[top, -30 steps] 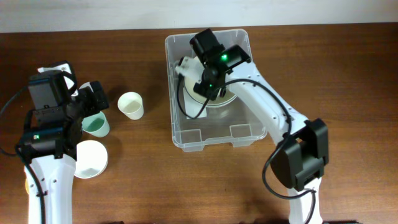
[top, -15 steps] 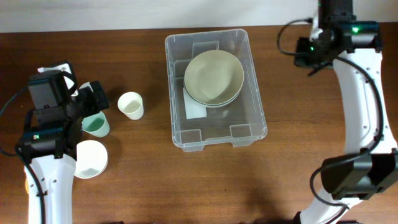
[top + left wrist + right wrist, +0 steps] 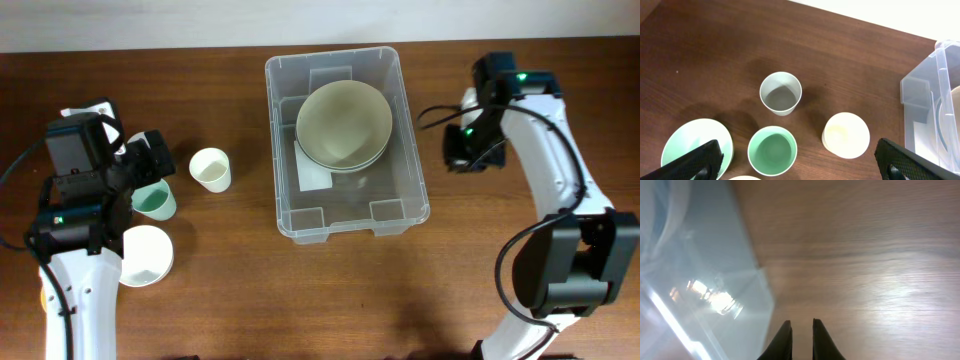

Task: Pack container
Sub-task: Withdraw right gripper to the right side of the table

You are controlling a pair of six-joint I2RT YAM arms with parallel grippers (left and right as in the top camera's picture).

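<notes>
The container (image 3: 349,233) is sitting mid-tabletop (image 3: 300,300), carrying a pale bowl (image 3: 343,123) toward its far end. My right hand (image 3: 800,326) is hovering just outside its right wall, fingers almost touching and gripping nothing. My left hand (image 3: 153,170) is hanging wide open and empty over a green cup (image 3: 772,150), well apart from the container.

The container (image 3: 400,195) sits mid-table with a bowl (image 3: 343,122) inside, toward its 12 o'clock end. A cup (image 3: 210,168) stands well apart at the container's 9 o'clock, with a second cup (image 3: 157,201) at its 8 o'clock and a wider cup (image 3: 145,255) also at 8 o'clock. The right gripper (image 3: 799,324) is near the container's 3 o'clock side.
</notes>
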